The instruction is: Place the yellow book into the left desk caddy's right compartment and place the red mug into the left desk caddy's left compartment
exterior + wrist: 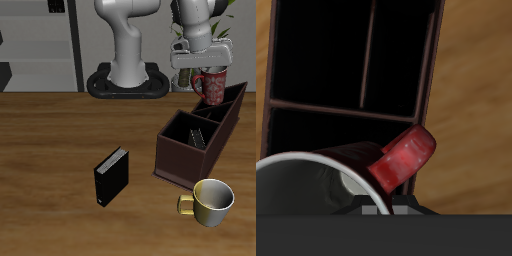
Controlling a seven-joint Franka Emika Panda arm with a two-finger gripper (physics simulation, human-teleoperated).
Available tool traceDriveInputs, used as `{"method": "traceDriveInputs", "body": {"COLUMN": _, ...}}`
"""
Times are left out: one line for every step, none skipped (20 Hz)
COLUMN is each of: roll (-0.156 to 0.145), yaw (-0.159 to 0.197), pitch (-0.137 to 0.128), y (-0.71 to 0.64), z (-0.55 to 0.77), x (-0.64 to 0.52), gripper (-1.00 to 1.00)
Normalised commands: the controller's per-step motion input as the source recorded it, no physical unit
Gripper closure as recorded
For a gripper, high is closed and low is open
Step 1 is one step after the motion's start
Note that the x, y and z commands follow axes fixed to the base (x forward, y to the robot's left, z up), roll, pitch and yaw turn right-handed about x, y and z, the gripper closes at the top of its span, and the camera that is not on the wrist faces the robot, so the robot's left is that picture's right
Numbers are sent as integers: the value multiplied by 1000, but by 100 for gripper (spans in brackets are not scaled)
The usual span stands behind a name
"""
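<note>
My gripper (205, 68) is shut on the red mug (212, 88) and holds it just above the taller, far end of the left desk caddy (172, 160), a dark brown box with dividers. In the wrist view the mug's grey inside and red handle (402, 160) fill the foreground, with the caddy's dark narrow compartments (326, 60) right beneath. The yellow book (196, 135), thin and grey-beige, leans inside the caddy's large right compartment at its lower end.
A black book (112, 177) stands upright on the table, towards the front edge. A white and yellow mug (210, 200) stands just in front of the caddy. The robot's base (128, 82) is at the back.
</note>
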Motion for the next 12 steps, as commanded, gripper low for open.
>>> {"method": "traceDriveInputs", "body": {"roll": 67, "yaw": 58, "pitch": -12, "y": 261, "z": -75, "x": -52, "gripper": 100}}
{"method": "traceDriveInputs", "body": {"roll": 24, "yaw": 8, "pitch": 45, "y": 214, "z": -134, "x": 51, "gripper": 100}}
{"method": "traceDriveInputs", "body": {"roll": 43, "yaw": 29, "pitch": 20, "y": 144, "z": -112, "x": 33, "gripper": 100}}
{"method": "traceDriveInputs", "body": {"roll": 1, "yaw": -7, "pitch": 15, "y": 76, "z": -59, "x": 50, "gripper": 100}}
{"method": "traceDriveInputs", "body": {"roll": 35, "yaw": -2, "pitch": 57, "y": 257, "z": -267, "x": 52, "gripper": 100}}
{"method": "traceDriveInputs", "body": {"roll": 9, "yaw": 1, "pitch": 18, "y": 77, "z": -117, "x": 14, "gripper": 100}}
{"method": "traceDriveInputs", "body": {"roll": 0, "yaw": 0, "pitch": 0, "y": -34, "z": 15, "x": -54, "gripper": 100}}
{"method": "traceDriveInputs", "body": {"roll": -64, "yaw": -23, "pitch": 62, "y": 102, "z": -309, "x": 273, "gripper": 100}}
{"method": "traceDriveInputs", "body": {"roll": 9, "yaw": -15, "pitch": 42, "y": 129, "z": -132, "x": 165, "gripper": 100}}
{"method": "traceDriveInputs", "body": {"roll": -64, "yaw": -30, "pitch": 21, "y": 11, "z": -64, "x": 42, "gripper": 100}}
{"method": "traceDriveInputs", "body": {"roll": 15, "yaw": 9, "pitch": 2, "y": 38, "z": -36, "x": -32, "gripper": 100}}
{"method": "traceDriveInputs", "body": {"roll": -9, "yaw": -7, "pitch": 20, "y": 37, "z": -80, "x": 63, "gripper": 100}}
